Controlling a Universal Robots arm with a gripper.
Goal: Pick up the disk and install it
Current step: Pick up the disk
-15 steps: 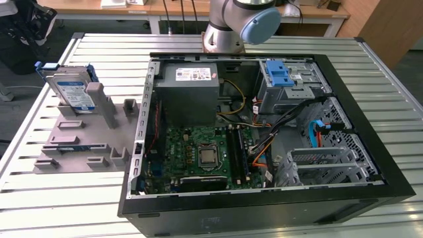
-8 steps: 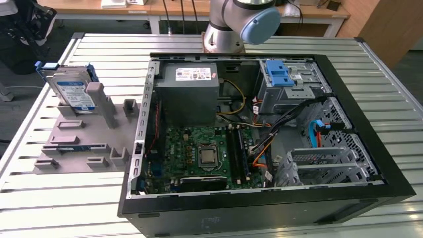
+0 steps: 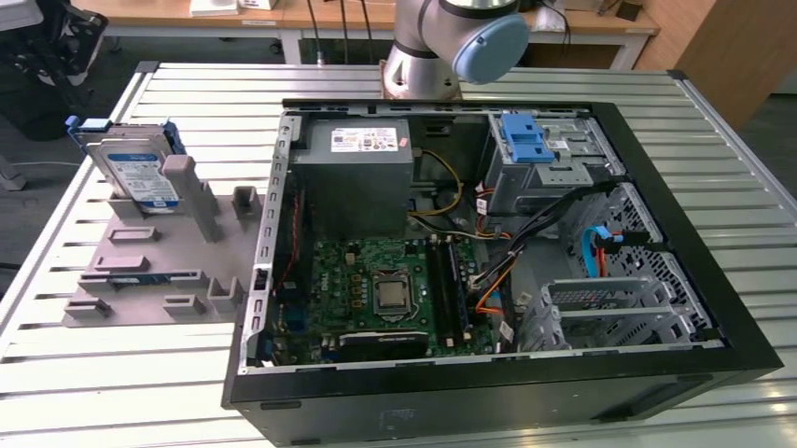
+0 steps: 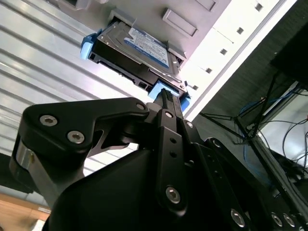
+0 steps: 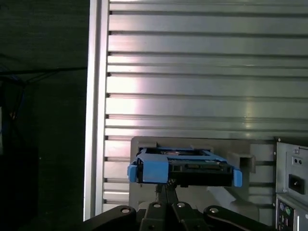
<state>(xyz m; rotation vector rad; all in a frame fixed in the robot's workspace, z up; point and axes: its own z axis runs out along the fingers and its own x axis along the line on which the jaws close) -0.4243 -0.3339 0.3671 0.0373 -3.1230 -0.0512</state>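
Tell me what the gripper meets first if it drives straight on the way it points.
Most likely the disk. In both wrist views the gripper points at its near edge with the blue carrier frame, where it stands in the grey holder. The gap between them is unclear.

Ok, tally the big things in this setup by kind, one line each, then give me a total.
hard drive: 1
grey holder: 1
computer case: 1
robot arm: 1
Total: 4
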